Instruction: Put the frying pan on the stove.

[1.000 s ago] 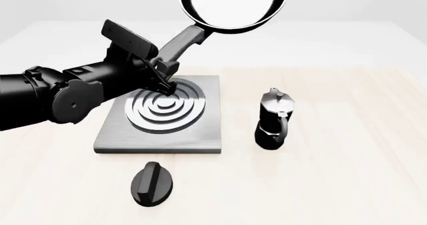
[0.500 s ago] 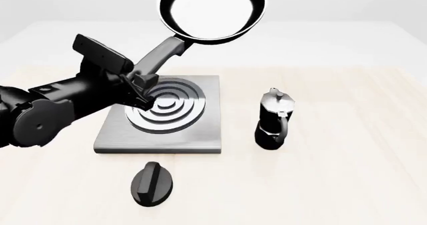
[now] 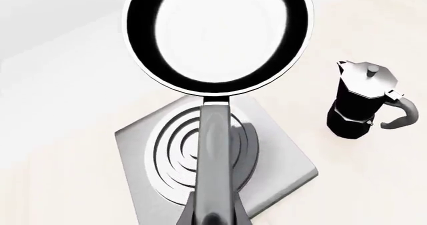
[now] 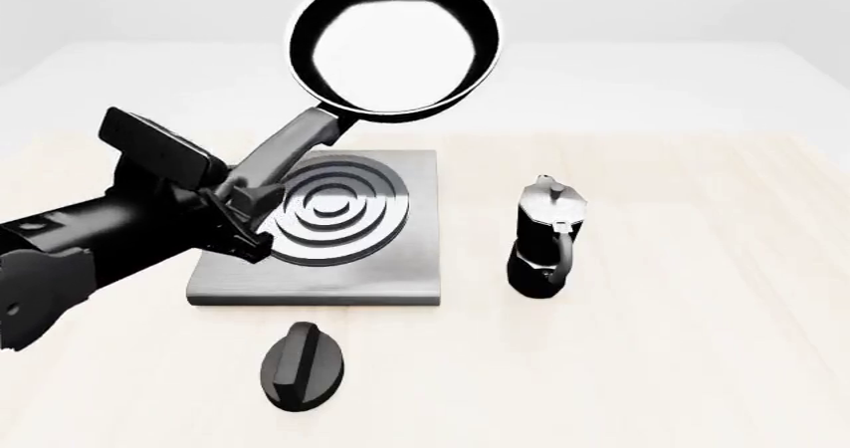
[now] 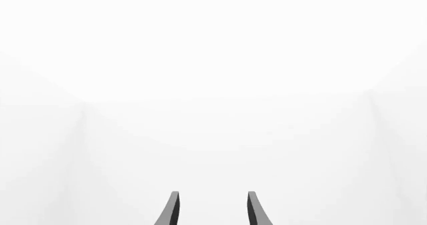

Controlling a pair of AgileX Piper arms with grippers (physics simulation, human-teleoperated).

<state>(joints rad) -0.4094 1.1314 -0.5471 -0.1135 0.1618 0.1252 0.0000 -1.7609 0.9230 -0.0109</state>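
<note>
The frying pan (image 4: 393,45) hangs in the air, its black bowl tilted up beyond the stove's far edge, pale inside facing the camera. Its grey handle (image 4: 279,154) slopes down to my left gripper (image 4: 246,214), which is shut on the handle's end over the stove's left part. The stove (image 4: 385,259) is a square grey plate with silver rings, lying on the table below. In the left wrist view the pan (image 3: 217,35) and handle (image 3: 213,155) run out over the stove (image 3: 280,155). My right gripper (image 5: 210,210) is open, with nothing between its fingers, facing blank white.
A black-and-silver moka pot (image 4: 544,239) stands right of the stove, seen also in the left wrist view as the moka pot (image 3: 363,102). A black oval knob (image 4: 303,366) lies on the table in front of the stove. The right arm is outside the front view.
My left arm has drawn back to the left and lower, carrying the pan with it; the bowl has come down and left, from the frame's top toward the stove.
</note>
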